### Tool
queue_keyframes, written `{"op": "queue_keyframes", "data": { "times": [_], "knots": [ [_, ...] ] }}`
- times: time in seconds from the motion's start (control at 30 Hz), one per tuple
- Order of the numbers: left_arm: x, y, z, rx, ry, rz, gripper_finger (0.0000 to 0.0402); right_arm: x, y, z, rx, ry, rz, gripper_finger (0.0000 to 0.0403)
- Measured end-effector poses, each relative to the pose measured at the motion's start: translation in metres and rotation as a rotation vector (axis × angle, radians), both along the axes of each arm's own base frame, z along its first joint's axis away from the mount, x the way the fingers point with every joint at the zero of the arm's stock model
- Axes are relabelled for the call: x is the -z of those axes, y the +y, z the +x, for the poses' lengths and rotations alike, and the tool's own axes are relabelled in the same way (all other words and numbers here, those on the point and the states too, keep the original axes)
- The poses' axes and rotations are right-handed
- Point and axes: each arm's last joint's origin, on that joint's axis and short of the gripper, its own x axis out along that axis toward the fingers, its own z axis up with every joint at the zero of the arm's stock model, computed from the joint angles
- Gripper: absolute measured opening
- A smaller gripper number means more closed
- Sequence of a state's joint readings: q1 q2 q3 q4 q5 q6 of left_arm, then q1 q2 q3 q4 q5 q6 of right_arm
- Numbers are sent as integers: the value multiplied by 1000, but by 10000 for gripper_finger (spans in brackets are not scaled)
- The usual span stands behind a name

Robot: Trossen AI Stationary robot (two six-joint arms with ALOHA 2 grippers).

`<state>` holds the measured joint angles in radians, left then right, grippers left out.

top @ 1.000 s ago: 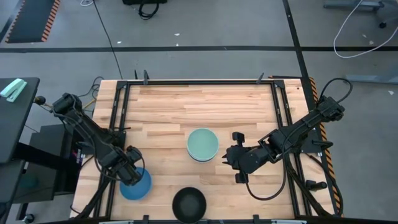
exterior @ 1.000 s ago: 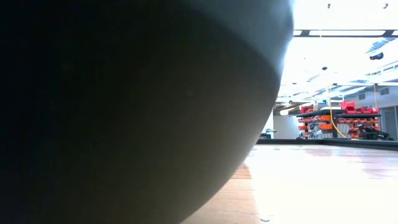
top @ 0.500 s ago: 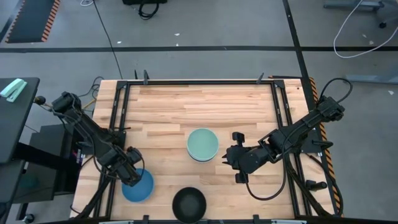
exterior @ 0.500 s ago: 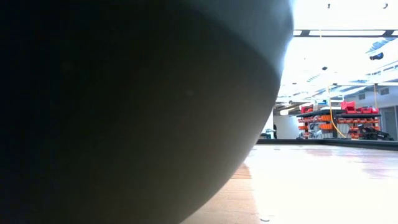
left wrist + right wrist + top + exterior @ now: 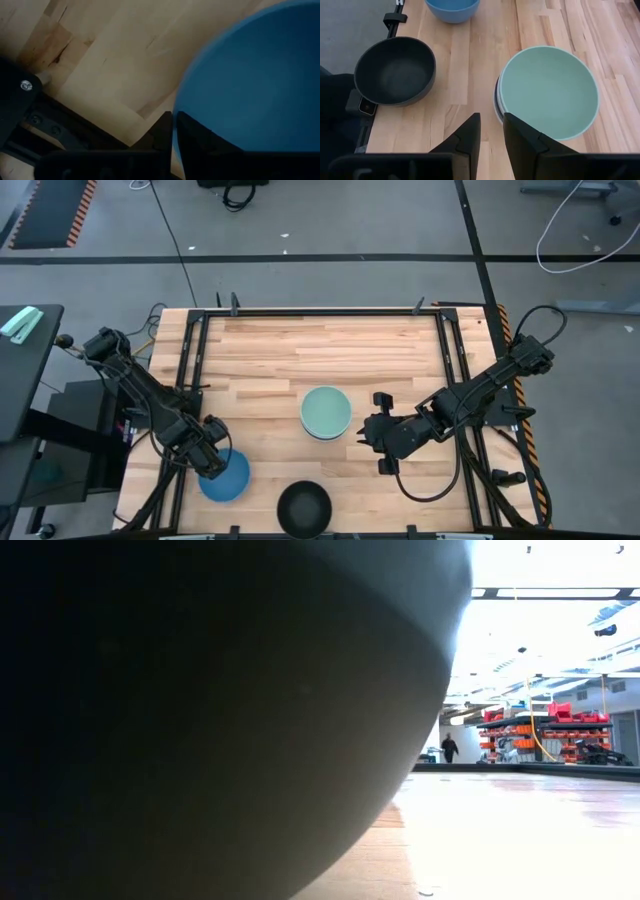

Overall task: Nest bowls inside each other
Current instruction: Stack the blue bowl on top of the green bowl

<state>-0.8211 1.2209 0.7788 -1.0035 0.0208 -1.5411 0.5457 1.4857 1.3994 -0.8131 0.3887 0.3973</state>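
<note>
The blue bowl (image 5: pixel 228 477) stands at the table's near left corner, and my left gripper (image 5: pixel 210 460) points down on its left rim, shut on it. A mint green bowl (image 5: pixel 326 412) sits on top of a stack of other bowls at mid table; a white rim and a dark rim (image 5: pixel 496 100) show beneath it. Close to the near edge stands a black bowl (image 5: pixel 304 506). My right gripper (image 5: pixel 378 442) hovers right of the stack, open, with nothing between its fingers (image 5: pixel 491 134). My left gripper pinches the blue bowl's rim (image 5: pixel 176 116) on the bowl's left side. One finger (image 5: pixel 200 142) is inside the bowl and the other (image 5: pixel 162 132) outside. The fingers come from above, pointing down. The bowl stands upright on the table.
A black metal rail (image 5: pixel 75 135) runs along the table's left edge right beside the blue bowl. A large dark round shape (image 5: pixel 200 710) close to the lens fills most of the low view. Bare wood lies at the far half (image 5: pixel 320 345). A person (image 5: pixel 450 747) walks far off.
The blue bowl has slid a little toward the table's right, under my left gripper, which has stayed over its left rim.
</note>
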Motion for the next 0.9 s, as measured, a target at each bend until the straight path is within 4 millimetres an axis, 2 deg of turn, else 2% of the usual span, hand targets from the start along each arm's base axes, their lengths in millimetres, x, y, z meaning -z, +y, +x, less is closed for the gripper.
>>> {"op": "queue_keyframes", "data": {
  "times": [0.4, 0.63, 0.9],
  "knots": [
    [0, -1, 2, 2, -26, -6, 27, 0, 0, 0, 0, 0, 0, 92],
    [-1, -3, 5, 97, -95, 6, 9, 0, 0, 0, -5, 0, -5, 92],
    [-1, 4, 12, 136, -108, 21, 5, 0, 0, 0, -5, 0, -5, 92]
  ]
}}
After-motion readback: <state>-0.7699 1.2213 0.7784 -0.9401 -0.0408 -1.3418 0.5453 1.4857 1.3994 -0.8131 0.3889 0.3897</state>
